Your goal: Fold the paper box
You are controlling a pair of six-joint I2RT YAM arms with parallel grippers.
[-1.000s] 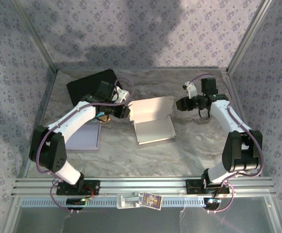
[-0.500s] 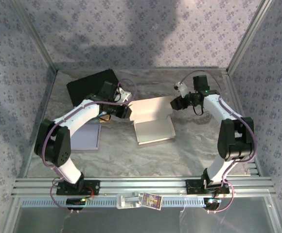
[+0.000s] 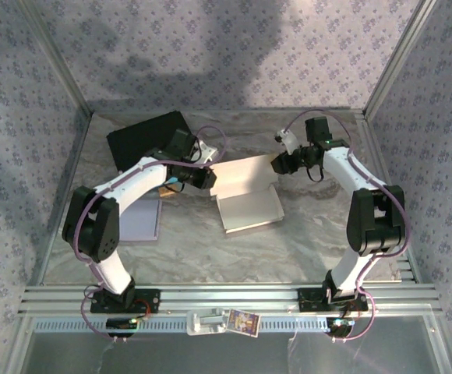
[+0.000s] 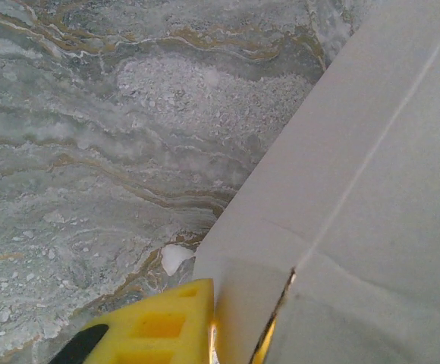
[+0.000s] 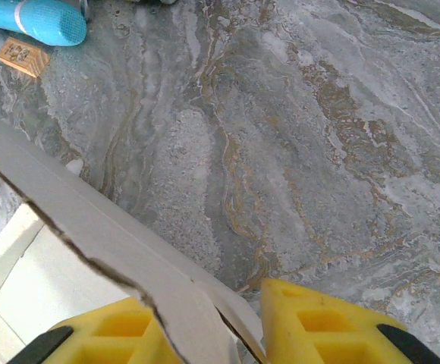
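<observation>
The grey marbled table (image 3: 312, 234) spreads under both my arms. Near its middle lies the white paper box (image 3: 245, 195), open, 1 panel raised at the far side and a shallow tray part toward my bases. At the far left is a black panel (image 3: 144, 136), and nearer, partly under my left arm, a lavender sheet (image 3: 140, 218) – both well apart from the box's right side.

My left gripper (image 3: 209, 179) is at the box's left edge. From that wrist I see 1 yellow pad (image 4: 159, 326) touching the edge of a creased flap (image 4: 372, 189); the other pad is hidden behind the paper, so I cannot tell whether I am clamped or not.

My right gripper (image 3: 277, 166) is at the far right corner of the box. From that wrist its 2 yellow pads (image 5: 319, 318) stand apart with a thin paper wall (image 5: 91, 227) running between them (it lies against the left pad).

Smallest of all, at the top left of the right wrist view – a teal mesh-covered object (image 5: 38, 19) and just beside it a small tan block (image 5: 23, 54).
</observation>
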